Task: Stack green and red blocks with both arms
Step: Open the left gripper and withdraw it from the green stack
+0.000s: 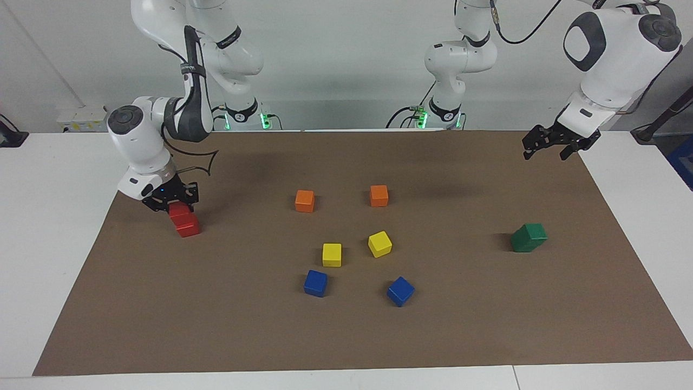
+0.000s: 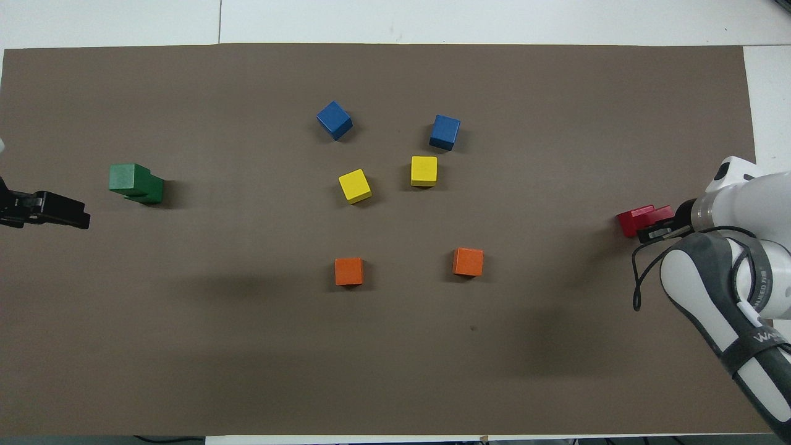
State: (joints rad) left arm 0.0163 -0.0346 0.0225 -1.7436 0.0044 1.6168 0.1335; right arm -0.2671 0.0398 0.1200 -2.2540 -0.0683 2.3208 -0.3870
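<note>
A white table (image 1: 59, 227) carries a brown mat (image 1: 346, 336) strewn with coloured cubes.

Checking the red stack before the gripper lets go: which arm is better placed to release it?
Right: the right gripper is shut on the upper red block. The left gripper hangs open, away from it.

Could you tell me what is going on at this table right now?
Two robot arms are stacking coloured blocks. The right claw is shut on the upper red block, which sits on the lower red block at the right arm's end of the brown mat. The green stack stands done at the left arm's end, its top block set askew. The left claw hangs open and empty above the mat's edge, well clear of it. Orange, yellow and blue blocks lie untouched mid-mat.
</note>
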